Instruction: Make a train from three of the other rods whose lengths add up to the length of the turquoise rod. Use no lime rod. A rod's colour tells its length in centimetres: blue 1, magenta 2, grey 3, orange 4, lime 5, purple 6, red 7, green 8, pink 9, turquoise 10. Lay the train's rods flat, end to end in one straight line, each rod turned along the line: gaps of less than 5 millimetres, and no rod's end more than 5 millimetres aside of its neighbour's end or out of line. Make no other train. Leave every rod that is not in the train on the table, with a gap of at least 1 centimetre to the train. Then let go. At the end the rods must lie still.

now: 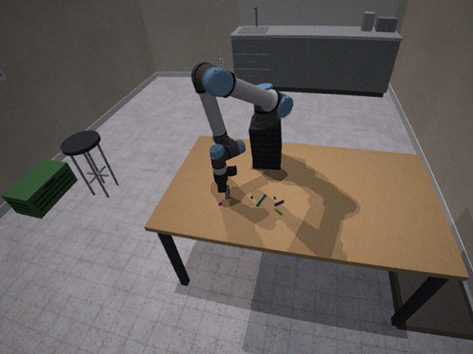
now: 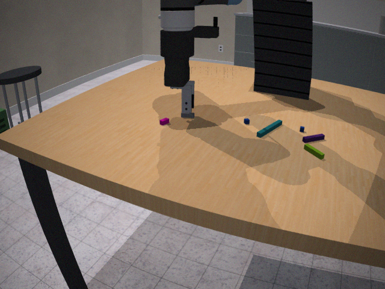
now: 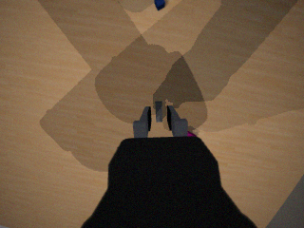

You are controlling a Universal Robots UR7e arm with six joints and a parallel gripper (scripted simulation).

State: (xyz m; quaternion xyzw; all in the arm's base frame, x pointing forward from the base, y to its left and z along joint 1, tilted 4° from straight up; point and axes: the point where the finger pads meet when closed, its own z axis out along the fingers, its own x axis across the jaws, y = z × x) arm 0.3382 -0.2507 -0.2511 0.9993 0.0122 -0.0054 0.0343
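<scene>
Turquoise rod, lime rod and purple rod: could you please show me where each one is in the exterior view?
Turquoise rod [image 2: 269, 128]: exterior view, middle of its length.
Lime rod [image 2: 314, 151]: exterior view, middle of its length.
Purple rod [image 2: 313, 138]: exterior view, middle of its length.

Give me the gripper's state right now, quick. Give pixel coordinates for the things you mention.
Gripper [image 1: 227, 194] [image 2: 187, 112] [image 3: 159, 113]: open partway, fingers on either side of the grey rod [image 2: 187, 115] [image 3: 159, 117], not clamped on it.
</scene>
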